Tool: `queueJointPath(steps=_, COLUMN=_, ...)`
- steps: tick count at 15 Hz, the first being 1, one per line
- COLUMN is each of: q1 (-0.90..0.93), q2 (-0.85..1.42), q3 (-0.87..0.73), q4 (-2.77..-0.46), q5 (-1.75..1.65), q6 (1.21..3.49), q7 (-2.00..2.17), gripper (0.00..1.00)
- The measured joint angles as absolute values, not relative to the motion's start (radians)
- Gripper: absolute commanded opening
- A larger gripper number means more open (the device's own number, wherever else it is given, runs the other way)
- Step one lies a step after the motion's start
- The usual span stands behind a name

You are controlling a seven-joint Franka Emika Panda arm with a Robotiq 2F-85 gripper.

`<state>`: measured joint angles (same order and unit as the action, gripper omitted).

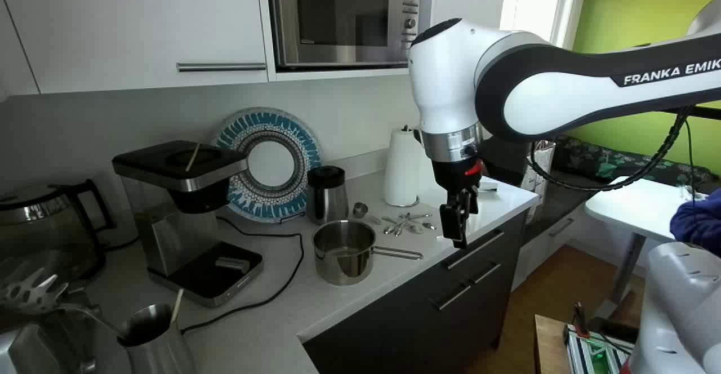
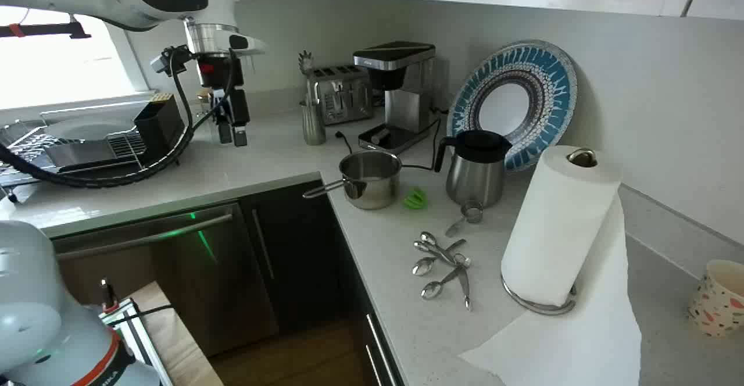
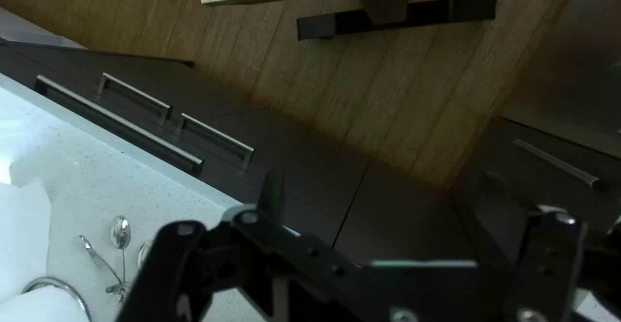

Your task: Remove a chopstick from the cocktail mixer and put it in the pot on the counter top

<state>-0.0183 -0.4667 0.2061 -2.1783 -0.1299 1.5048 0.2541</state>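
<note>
Chopstick (image 1: pixel 177 305) pokes out of the cocktail mixer (image 1: pixel 160 351); I hold my gripper (image 2: pixel 232 137), spread wide, away from the pot (image 1: pixel 342 266).

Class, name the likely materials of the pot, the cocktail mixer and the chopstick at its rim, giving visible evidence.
Pot: metal, likely stainless steel, polished, with mirror-like reflections. Cocktail mixer: probably steel too, with a softer grey sheen. Chopstick: perhaps wood or bamboo, matt-looking and pale cream; plastic is possible.
</note>
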Motion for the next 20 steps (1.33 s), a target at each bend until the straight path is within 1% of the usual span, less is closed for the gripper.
queueJointPath(steps=6, q1=-0.012, q2=-0.467, q3=0.2, q4=-2.179, q5=-0.13, q6=1.529, q7=0.254, gripper=1.0)
queueJointPath(steps=10, q1=-0.007, q2=-0.411, q3=0.194, q4=-2.169, q5=-0.126, q6=1.877, q7=0.262, gripper=1.0)
queueJointPath(steps=13, q1=0.009, q2=-0.279, q3=0.193, q4=-2.112, q5=-0.117, q6=2.157, q7=0.258, gripper=1.0)
queueJointPath(steps=15, q1=0.038, q2=-0.176, q3=0.2, q4=-2.045, q5=-0.11, q6=2.303, q7=0.249, gripper=1.0)
queueJointPath(steps=17, q1=0.081, q2=-0.086, q3=0.215, q4=-1.971, q5=-0.097, q6=2.401, q7=0.229, gripper=1.0)
queueJointPath(steps=20, q1=0.149, q2=-0.002, q3=0.236, q4=-1.885, q5=-0.028, q6=2.481, q7=0.136, gripper=1.0)
